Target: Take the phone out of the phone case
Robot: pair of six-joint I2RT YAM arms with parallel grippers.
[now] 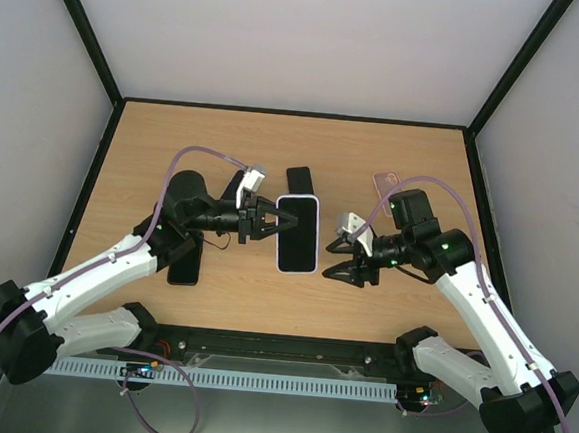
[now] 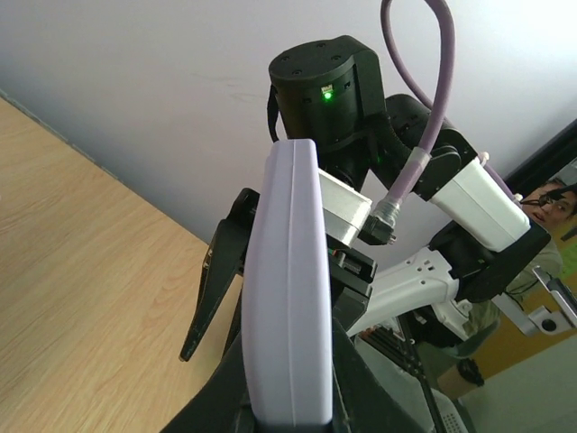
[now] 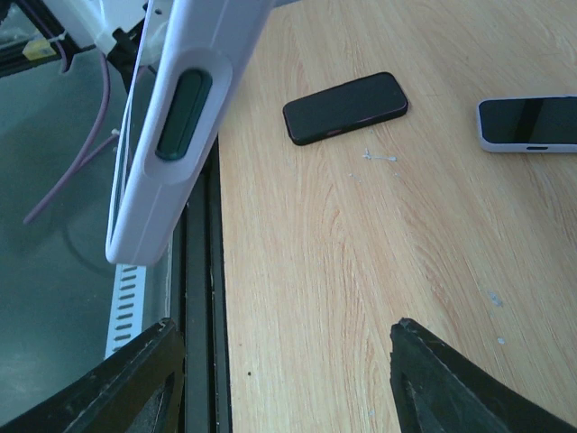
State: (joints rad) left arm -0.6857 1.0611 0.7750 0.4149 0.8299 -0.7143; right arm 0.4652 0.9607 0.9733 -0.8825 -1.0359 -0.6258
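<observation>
The phone point(image 1: 296, 232) shows its dark screen inside a pale lavender phone case point(image 1: 294, 268), held high above the table's middle. My left gripper point(image 1: 272, 222) is shut on the case's left long edge. The left wrist view has the phone case point(image 2: 288, 271) edge-on between the dark fingers point(image 2: 212, 397). My right gripper point(image 1: 333, 259) stands open just right of the case, apart from it. From the right wrist, the phone case point(image 3: 185, 117) hangs at the upper left, beyond the spread fingertips point(image 3: 135, 383), with nothing between them.
A bare black phone point(image 1: 298, 180) lies behind the held one, and another black phone point(image 1: 184, 264) lies by the left arm. A pink case point(image 1: 388, 181) lies at the back right. The right wrist view shows a black phone point(image 3: 345, 108) and a white-cased phone point(image 3: 532, 122) on the wooden table point(image 1: 175, 147).
</observation>
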